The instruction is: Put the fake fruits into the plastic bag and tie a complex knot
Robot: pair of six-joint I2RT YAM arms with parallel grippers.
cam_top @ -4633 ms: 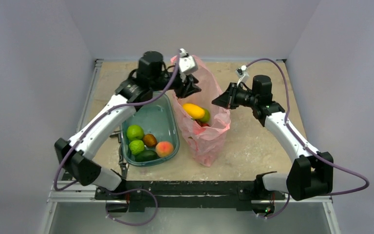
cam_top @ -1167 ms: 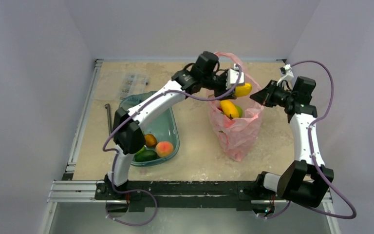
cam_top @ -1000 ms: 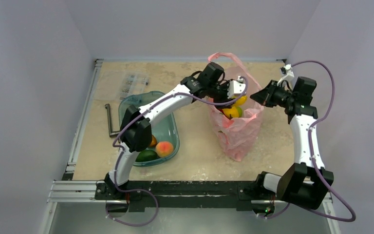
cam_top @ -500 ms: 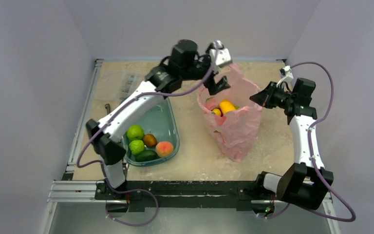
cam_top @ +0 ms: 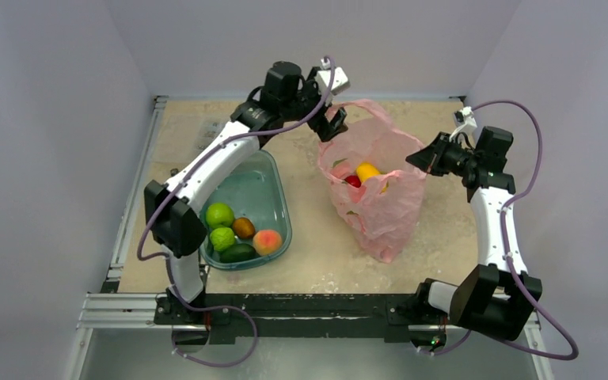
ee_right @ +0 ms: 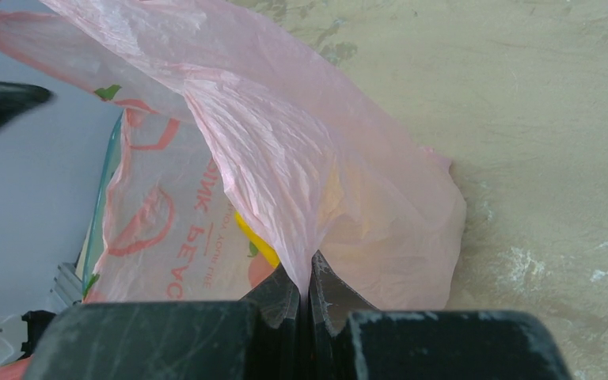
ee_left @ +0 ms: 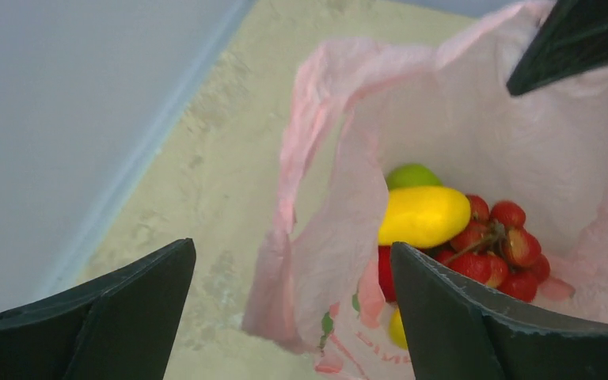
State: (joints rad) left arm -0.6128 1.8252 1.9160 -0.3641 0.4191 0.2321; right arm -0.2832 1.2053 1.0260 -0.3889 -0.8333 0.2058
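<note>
We've lifted the left gripper [cam_top: 334, 127] out, jaws wide and empty. The yellow fruit [ee_left: 423, 215] it carried now lies below it in the plastic bag [cam_top: 380, 210]. Our right gripper [ee_right: 309, 273] stays pinched on the bag's rim. The peach [cam_top: 267, 240] and others wait in the tub [cam_top: 257, 190].

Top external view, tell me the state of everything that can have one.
plastic bag, upright, mouth open, handles untied, part filled
teal tub, uncovered, five fake fruits inside
left end effector, open, empty, above the bag's rim
right end effector, shut on the bag's rim
</note>
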